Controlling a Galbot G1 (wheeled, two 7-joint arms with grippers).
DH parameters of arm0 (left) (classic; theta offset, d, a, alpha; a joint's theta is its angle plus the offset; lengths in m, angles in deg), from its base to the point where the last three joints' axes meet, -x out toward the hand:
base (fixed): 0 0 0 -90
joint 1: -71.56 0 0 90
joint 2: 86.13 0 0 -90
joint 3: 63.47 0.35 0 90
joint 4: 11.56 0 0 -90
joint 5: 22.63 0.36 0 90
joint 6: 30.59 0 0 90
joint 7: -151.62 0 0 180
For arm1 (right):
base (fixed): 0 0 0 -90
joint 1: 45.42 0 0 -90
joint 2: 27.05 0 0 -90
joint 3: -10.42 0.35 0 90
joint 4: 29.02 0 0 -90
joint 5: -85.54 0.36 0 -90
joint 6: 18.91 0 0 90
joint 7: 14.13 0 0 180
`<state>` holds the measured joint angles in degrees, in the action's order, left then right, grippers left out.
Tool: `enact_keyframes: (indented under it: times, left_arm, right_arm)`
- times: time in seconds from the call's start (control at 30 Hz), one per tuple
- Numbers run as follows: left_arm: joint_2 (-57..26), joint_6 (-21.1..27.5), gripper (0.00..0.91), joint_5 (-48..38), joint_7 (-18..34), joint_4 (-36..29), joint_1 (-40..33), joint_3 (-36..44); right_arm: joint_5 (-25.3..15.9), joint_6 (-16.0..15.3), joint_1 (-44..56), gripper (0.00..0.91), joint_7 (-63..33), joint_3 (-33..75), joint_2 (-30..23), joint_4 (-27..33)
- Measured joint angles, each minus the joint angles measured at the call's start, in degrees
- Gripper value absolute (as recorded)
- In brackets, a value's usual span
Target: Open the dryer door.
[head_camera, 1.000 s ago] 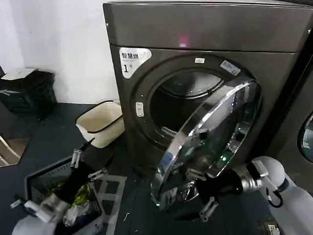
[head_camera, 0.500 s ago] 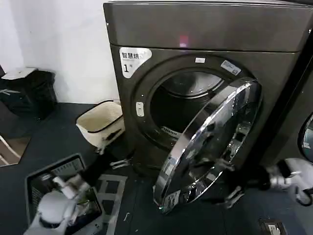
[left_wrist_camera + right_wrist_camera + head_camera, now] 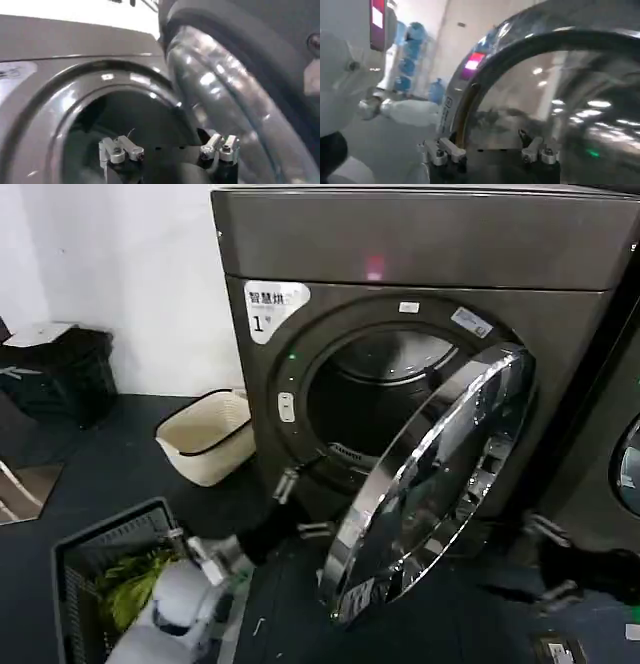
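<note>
The dryer (image 3: 420, 254) is a big dark grey-brown machine with a white label marked "1". Its dryer door (image 3: 430, 484), a chrome-rimmed porthole, stands swung out on its right-hand hinge, leaving the drum mouth (image 3: 370, 404) uncovered. My left gripper (image 3: 302, 506) is open and empty, low in front of the drum mouth, just left of the door's free edge. In the left wrist view this left gripper (image 3: 170, 150) faces the drum, with the door rim (image 3: 220, 95) beside it. My right gripper (image 3: 550, 562) is open, low on the right, apart from the door. The right wrist view shows it (image 3: 490, 150) facing the door glass (image 3: 560, 100).
A cream laundry basket (image 3: 205, 439) sits on the dark floor left of the dryer. A dark crate (image 3: 75, 569) with green things in it is at the near left. A black bin (image 3: 55, 369) stands by the wall. A neighbouring machine (image 3: 625, 464) is at the right edge.
My left arm has swung up and right from the crate to the drum mouth. My right gripper has pulled back to the right, away from the door's lower rim. The door stays open.
</note>
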<state>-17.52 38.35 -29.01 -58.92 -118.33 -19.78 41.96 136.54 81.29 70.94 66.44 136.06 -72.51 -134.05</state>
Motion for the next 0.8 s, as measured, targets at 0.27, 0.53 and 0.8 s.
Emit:
enact_keyframes:
  times: [0.27,0.53,0.8]
  left_arm:
    - [1.0,-1.0,0.907,-1.4,0.3,1.4,-2.5,4.2]
    - [3.0,-1.6,0.907,-1.9,1.0,3.2,-5.3,8.8]
    - [5.5,-1.9,0.907,-1.7,2.4,5.0,-8.2,14.1]
  right_arm:
    - [0.7,7.7,12.6,0.907,-6.9,16.7,-8.2,-0.4]
    - [-5.7,15.8,19.4,0.907,-21.2,29.0,-18.9,0.7]
    - [-17.4,12.5,20.9,0.907,-44.2,37.7,-28.4,0.8]
